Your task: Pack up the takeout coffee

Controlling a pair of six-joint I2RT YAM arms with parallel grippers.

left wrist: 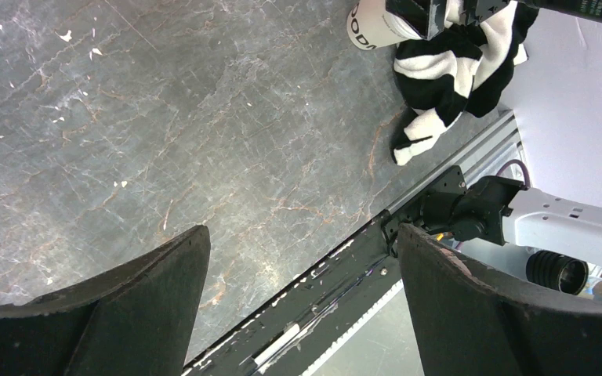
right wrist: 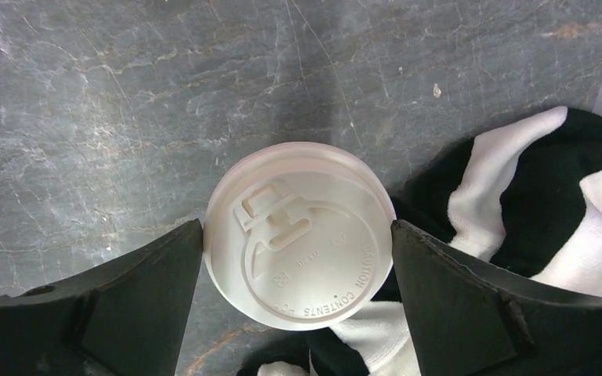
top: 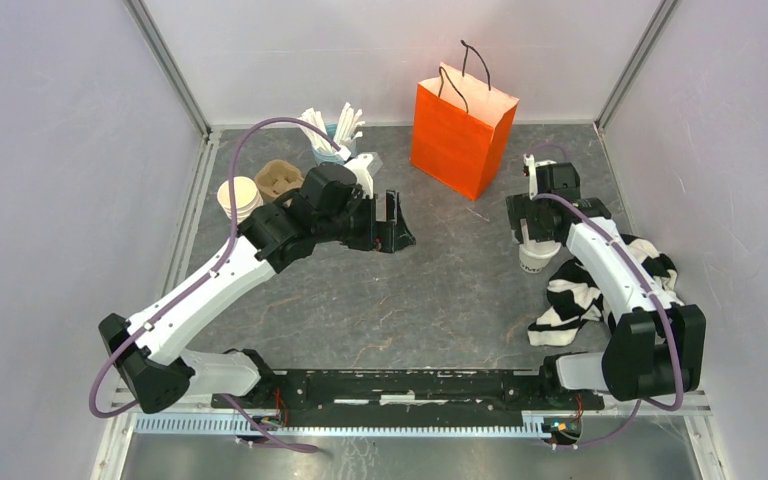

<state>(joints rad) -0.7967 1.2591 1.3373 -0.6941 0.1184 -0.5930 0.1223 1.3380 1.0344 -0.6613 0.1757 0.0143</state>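
- Step in hand: the pick-up of the takeout coffee (right wrist: 306, 258). The cup stands upright with its lid on, on the table (top: 430, 290) at the right side, close beside a black-and-white striped cloth (top: 580, 295).
- Right gripper (right wrist: 296, 231): directly over the cup, spread wide, with 1 finger at each side of the lid rim. The pads look at or nearly at the rim. Cannot tell whether they press, so a hold is not confirmed.
- Left gripper (top: 385, 222): spread wide, nothing between its 2 fingers, hanging above mid-table.
- Next move, as judged: firm up the grip without crushing the lid, lift straight, then carry the cup to the orange paper bag (top: 460, 135), which stands upright and open-topped at the far side, well apart from it.
- In the way: the cloth lies close beside the cup's base and may drag; the bag's 2 handles arch over its mouth.
- Other items, far left: a stack of lidless cups (top: 238, 198) and a cardboard carrier (top: 280, 178).
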